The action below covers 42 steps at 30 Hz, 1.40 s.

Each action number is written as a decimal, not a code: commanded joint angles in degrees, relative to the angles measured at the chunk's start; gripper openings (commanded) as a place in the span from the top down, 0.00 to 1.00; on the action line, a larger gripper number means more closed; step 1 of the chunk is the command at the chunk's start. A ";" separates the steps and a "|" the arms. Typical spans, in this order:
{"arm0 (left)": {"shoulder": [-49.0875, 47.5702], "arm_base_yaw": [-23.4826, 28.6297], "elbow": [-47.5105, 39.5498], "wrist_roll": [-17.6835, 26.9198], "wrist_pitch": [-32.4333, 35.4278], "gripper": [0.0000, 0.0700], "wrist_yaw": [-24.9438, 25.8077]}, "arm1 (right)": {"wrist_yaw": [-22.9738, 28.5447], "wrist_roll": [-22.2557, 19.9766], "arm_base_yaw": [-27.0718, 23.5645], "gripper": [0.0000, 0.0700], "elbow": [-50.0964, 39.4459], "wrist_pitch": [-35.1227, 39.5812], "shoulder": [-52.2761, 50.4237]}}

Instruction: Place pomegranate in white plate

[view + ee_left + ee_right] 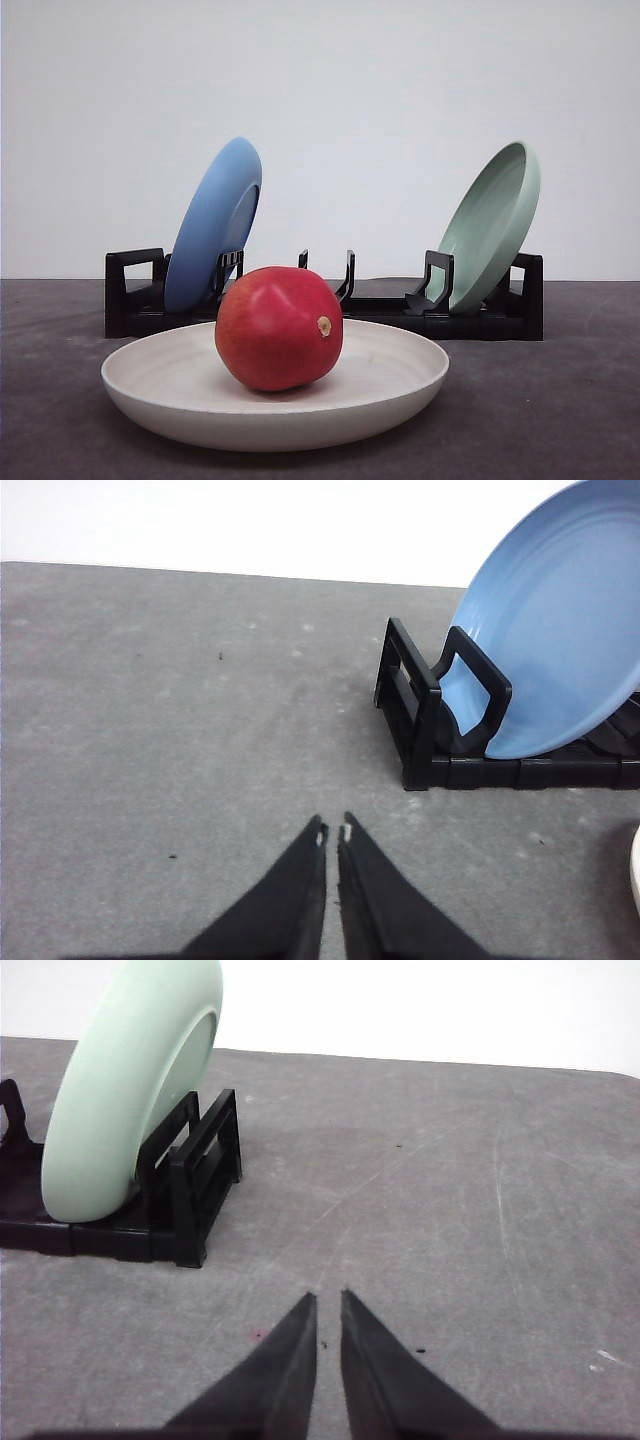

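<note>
Pomegranate (278, 328) resting inside the white plate (400, 385), near the centre, stem nub turned toward the right, nothing touching it. Task by the look of it complete. Left end effector (333, 832) with fingertips drawn together, only a thin slit between, gripping nothing, hanging over bare grey table (150, 730) near the end of the black rack (420, 730) that holds the blue plate (560, 630). Right end effector (328, 1298) likewise closed to a narrow gap, empty, above the table beside the rack's other end, where the pale green plate (120, 1100) leans. Little left to go wrong, judging from here: possibly a roll of the round fruit on the shallow dish if the table were jolted, though the raised rim should stop it; possibly a knock to the rack or a leaning plate from a careless sideways swing of either arm. Hard to make out: contact patch under the fruit, far side of the fruit, and the rack's middle slots behind it. White plate cut off to a sliver at the edge of the left wrist view.
</note>
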 commanded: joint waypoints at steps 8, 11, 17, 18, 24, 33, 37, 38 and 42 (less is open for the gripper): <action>0.00 0.02 -0.66 -0.44 0.00 1.00 0.04 | -0.02 0.66 0.04 0.94 -0.35 0.70 -0.04; 0.00 0.02 -0.66 -0.44 -0.02 1.00 0.04 | -0.02 0.68 0.04 0.94 -0.35 0.70 -0.04; 0.00 0.02 -0.66 -0.44 0.00 1.00 0.04 | -0.02 0.66 0.04 0.94 -0.35 0.70 -0.04; 0.00 0.02 -0.66 -0.44 -0.02 1.00 0.02 | -0.02 0.66 0.04 0.94 -0.35 0.70 -0.04; 0.00 0.02 -0.66 -0.44 -0.02 1.00 0.04 | -0.02 0.66 0.04 0.94 -0.35 0.70 -0.04; 0.00 0.02 -0.66 -0.44 -0.02 1.00 0.02 | -0.02 0.66 0.04 0.94 -0.35 0.70 -0.04; 0.00 0.02 -0.66 -0.44 -0.02 1.00 0.04 | -0.02 0.68 0.04 0.94 -0.35 0.70 -0.04; 0.00 0.02 -0.66 -0.44 -0.02 1.00 0.04 | -0.02 0.66 0.04 0.94 -0.35 0.70 -0.04; 0.00 0.02 -0.66 -0.44 -0.02 1.00 0.02 | -0.02 0.66 0.04 0.94 -0.35 0.70 -0.04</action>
